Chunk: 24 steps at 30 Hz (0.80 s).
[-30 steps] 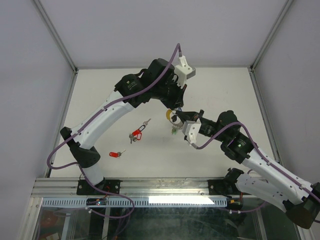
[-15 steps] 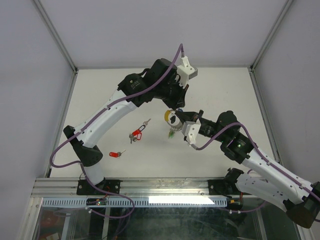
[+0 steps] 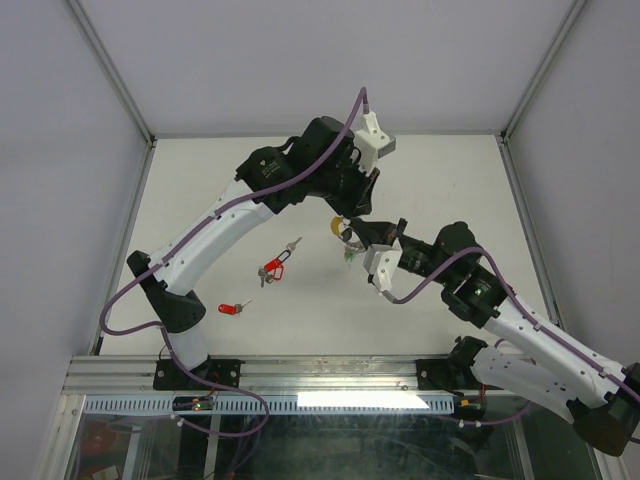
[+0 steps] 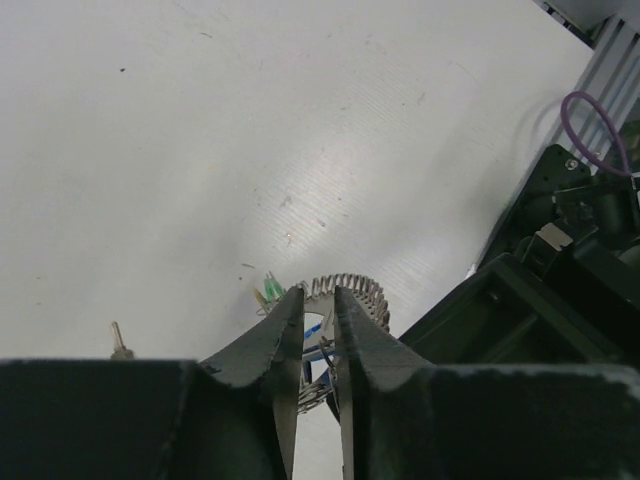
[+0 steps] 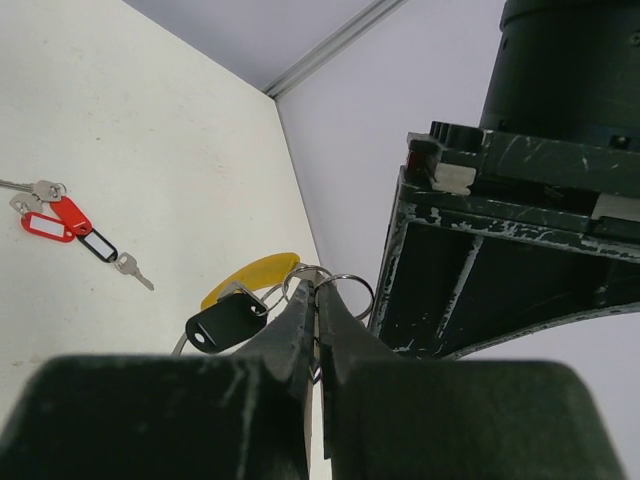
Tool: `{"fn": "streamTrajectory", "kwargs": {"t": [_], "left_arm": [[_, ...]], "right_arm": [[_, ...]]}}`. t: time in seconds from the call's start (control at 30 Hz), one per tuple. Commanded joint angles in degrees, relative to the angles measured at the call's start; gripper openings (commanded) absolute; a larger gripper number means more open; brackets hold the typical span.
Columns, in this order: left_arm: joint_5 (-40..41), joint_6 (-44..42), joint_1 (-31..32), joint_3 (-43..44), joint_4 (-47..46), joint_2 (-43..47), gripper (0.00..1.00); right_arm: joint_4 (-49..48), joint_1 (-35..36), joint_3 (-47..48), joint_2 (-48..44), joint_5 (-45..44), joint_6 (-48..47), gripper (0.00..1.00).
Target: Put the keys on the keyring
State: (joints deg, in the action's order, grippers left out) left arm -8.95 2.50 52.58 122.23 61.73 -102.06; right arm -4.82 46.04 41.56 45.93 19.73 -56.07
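Two hands: tips close together over mid-bench, small bunch between them.
L hand: fingers w/ narrow slit between; wire bits & sth blue inside the slit; can't tell if pinching them or just either side.
R hand: fingers pressed together, clamped on wire of keyring.
Keyring: off the bench, held at R fingertips, right next to the L hand; at least two thin loops overlapping.
Yellow tag: on the bunch, sticking out left of R fingertips in R wrist view.
Black tag: just below yellow one, touching it.
Green tag: poking out left of L fingers, beside a coiled wire arc.
Keys on ring: mostly hidden by fingers; count unclear.
Red-tag keys: small cluster flat on bench, well left of the hands.
Black-tag key: just up-right of that cluster.
Single red-tag key: alone, nearer the L arm base, apart from the cluster.
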Motion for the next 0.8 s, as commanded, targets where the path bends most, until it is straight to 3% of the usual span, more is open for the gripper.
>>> {"fn": "streamTrajectory", "kwargs": {"t": [0.0, 0.17, 0.33, 0.6, 0.77], "left_arm": [[2.58, 0.0, 0.68, 1.59, -3.45, 2.55, 0.22], [5.23, 0.92, 0.66, -2.47, -11.36, 8.28, 0.36], [5.29, 1.6, 0.61, -6.7, -14.66, 12.85, 0.37], [3.23, 2.34, 0.64, -10.84, -13.36, 14.79, 0.31], [1.64, 2.83, 0.6, -11.05, -12.57, 13.91, 0.38]], "right_arm": [[-6.58, 0.42, 1.83, -1.27, -1.66, -1.29, 0.0], [-5.88, 0.41, 1.34, -1.87, -2.26, -0.5, 0.0], [-4.4, 0.41, 1.3, -1.99, -3.26, -1.04, 0.0], [-4.23, 0.44, 1.25, -1.99, -4.06, -1.47, 0.0], [-4.12, 0.37, 1.17, -2.21, -4.3, -1.6, 0.0]]}}
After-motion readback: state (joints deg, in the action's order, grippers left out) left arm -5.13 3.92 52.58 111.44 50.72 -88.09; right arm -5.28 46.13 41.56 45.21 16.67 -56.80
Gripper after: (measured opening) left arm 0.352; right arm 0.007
